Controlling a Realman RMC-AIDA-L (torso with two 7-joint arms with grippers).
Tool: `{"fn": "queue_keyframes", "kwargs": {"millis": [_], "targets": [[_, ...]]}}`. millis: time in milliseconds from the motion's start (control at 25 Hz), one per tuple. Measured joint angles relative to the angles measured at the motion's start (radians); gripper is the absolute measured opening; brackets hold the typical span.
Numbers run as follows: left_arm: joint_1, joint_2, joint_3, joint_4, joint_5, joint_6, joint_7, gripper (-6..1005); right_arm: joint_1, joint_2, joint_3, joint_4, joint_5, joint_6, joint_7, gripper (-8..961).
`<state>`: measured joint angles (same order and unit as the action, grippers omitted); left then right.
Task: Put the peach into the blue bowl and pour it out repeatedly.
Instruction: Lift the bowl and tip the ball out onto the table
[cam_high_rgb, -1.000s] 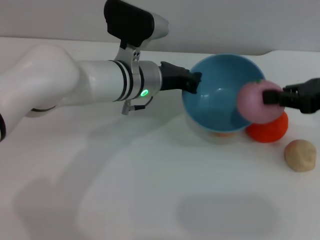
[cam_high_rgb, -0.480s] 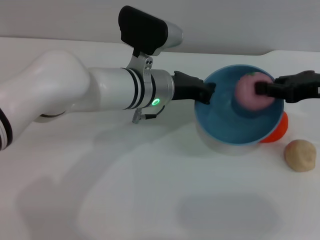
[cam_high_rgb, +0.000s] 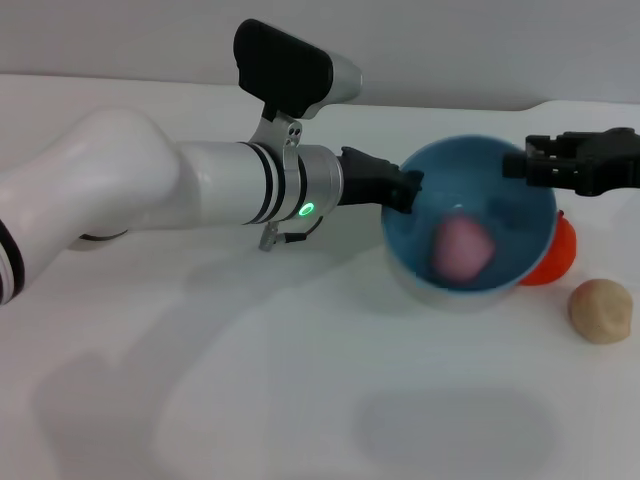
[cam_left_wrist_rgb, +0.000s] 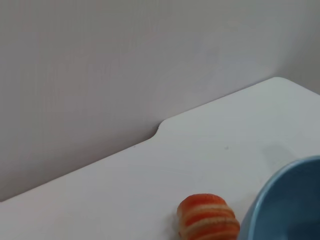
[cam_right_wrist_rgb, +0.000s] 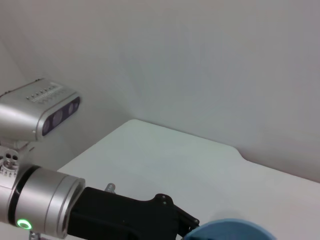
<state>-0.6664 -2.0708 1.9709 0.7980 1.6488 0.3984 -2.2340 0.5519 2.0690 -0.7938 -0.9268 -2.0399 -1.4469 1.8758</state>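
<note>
Pale-pink peach (cam_high_rgb: 461, 249): now released inside blue bowl (cam_high_rgb: 520, 265); right gripper (cam_high_rgb: 527, 164), jaws parted and emptied, is held over rim; bowl's rim is clamped by left gripper (cam_high_rgb: 404, 189); pouring judged next.

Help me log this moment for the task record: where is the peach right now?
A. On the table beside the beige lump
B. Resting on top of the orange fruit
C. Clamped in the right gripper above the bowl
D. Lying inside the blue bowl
D: the peach lies inside the blue bowl, which the left gripper holds by its rim, while the right gripper hangs empty over the far edge.
</note>
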Motion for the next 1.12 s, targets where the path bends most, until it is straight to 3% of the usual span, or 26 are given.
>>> {"fn": "queue_keyframes", "kwargs": {"millis": [120,320,400,600,960,1120], "targets": [[-0.002,0.0,0.001,0.003,0.005,0.001,0.003,-1,-0.009,0.002,0.0,-0.003,0.014,-0.006,-0.002,545],[-0.003,0.007,-0.006,0.03,0.025,-0.023,0.044,0,-0.077,0.002,0.032,-0.008,0.135,0.003,-0.051,610],[-0.002,0.009,-0.038,0.044,0.082,-0.049,0.064,0,-0.15,-0.001,0.102,0.04,0.268,0.005,-0.141,657],[-0.001,0.008,-0.043,0.086,0.21,-0.093,0.068,0,-0.221,-0.004,0.236,0.172,0.325,0.008,-0.283,792],[0.021,-0.001,0.228,0.149,0.475,-0.406,0.094,0,-0.317,-0.003,0.495,0.443,0.328,0.056,-0.585,792],[0.04,-0.004,0.31,0.161,0.543,-0.518,0.154,0,-0.323,-0.003,0.503,0.457,0.328,0.058,-0.592,792]]}}
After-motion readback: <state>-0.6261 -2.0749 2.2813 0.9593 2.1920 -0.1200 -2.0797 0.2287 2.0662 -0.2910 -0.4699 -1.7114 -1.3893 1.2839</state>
